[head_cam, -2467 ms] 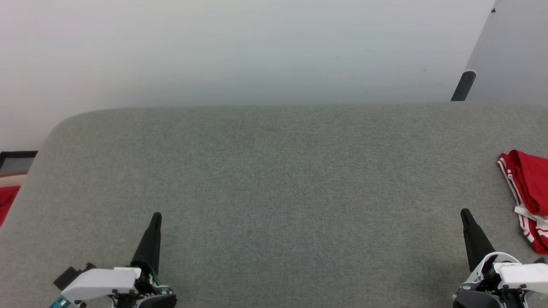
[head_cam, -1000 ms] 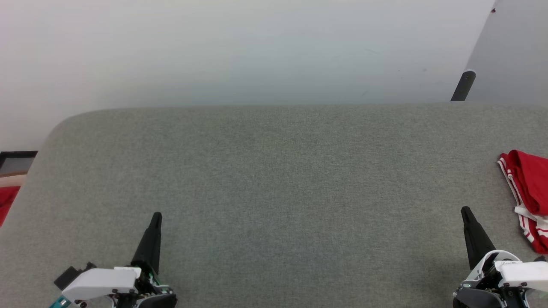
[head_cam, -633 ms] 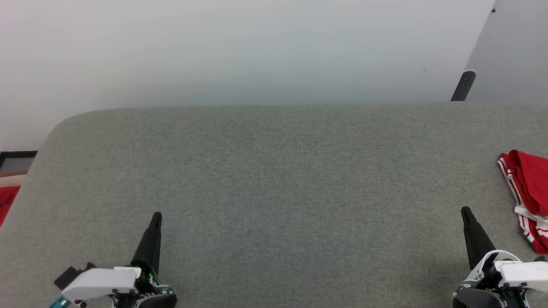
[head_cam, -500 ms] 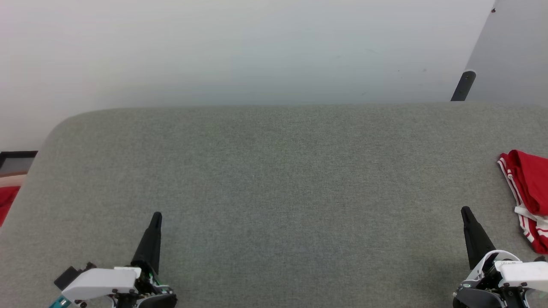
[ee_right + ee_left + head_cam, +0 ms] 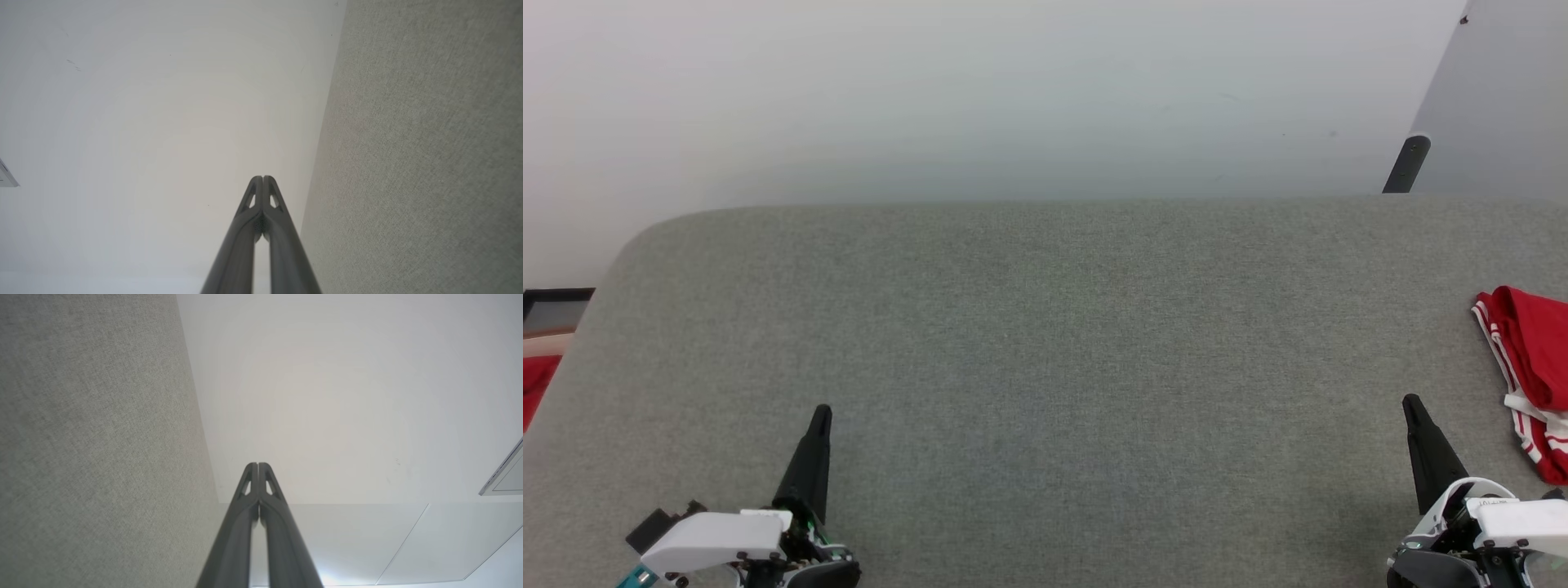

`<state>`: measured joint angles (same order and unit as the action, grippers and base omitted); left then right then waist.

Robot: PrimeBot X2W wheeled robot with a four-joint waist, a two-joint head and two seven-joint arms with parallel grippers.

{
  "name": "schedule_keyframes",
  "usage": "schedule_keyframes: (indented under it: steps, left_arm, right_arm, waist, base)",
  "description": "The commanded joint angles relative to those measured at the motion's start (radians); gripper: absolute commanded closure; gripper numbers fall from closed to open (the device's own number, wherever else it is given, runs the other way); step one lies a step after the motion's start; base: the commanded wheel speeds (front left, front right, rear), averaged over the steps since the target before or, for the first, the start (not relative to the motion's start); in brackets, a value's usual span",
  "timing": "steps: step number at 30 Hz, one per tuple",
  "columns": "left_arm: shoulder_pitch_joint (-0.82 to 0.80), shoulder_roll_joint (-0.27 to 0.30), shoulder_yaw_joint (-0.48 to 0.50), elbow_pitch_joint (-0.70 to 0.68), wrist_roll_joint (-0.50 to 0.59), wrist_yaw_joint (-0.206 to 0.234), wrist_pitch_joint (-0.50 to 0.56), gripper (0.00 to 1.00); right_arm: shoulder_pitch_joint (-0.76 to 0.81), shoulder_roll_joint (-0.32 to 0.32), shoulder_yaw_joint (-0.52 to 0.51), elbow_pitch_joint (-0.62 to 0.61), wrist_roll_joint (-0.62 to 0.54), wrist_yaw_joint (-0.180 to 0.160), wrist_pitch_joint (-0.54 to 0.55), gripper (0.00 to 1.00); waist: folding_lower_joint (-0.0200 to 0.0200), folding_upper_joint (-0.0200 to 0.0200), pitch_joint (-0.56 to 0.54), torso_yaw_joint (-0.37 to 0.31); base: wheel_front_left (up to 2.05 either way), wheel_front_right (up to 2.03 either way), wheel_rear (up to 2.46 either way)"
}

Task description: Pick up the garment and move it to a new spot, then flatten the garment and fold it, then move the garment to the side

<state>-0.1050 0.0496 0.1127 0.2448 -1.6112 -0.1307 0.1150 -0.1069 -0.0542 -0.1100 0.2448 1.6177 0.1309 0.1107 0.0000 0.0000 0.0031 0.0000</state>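
Reaching now risks shoving cloth, I judge: left hand [image 5: 822, 412] at 7 o'clock and right hand [image 5: 1409, 402] at 5 o'clock are pressed together, empty; the garment [image 5: 1534, 351] lies folded at 3 o'clock, running past my frame edge.

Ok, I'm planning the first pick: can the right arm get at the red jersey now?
Probably yes: the red jersey lies on the grey surface just beside the right gripper, on its outer side, nothing between them. Its fingers are shut and must open first.
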Motion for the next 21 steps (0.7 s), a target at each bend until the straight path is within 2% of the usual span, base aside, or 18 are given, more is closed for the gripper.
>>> schedule_keyframes:
  steps: [1,21]
  left_arm:
    - [-0.008,-0.001,0.003,0.001,-0.003,0.000,0.002,1.00]
    - [-0.008,-0.001,0.002,0.001,-0.003,0.000,0.002,1.00]
  right_arm:
    - [-0.004,0.003,-0.002,0.001,-0.003,0.000,0.004,1.00]
    - [-0.004,0.004,-0.003,0.001,-0.005,0.000,0.004,1.00]
  waist:
    - [0.0000,0.0000,0.000,0.000]
    - [0.0000,0.0000,0.000,0.000]
  base:
    - [0.00,0.00,0.00]
    - [0.00,0.00,0.00]
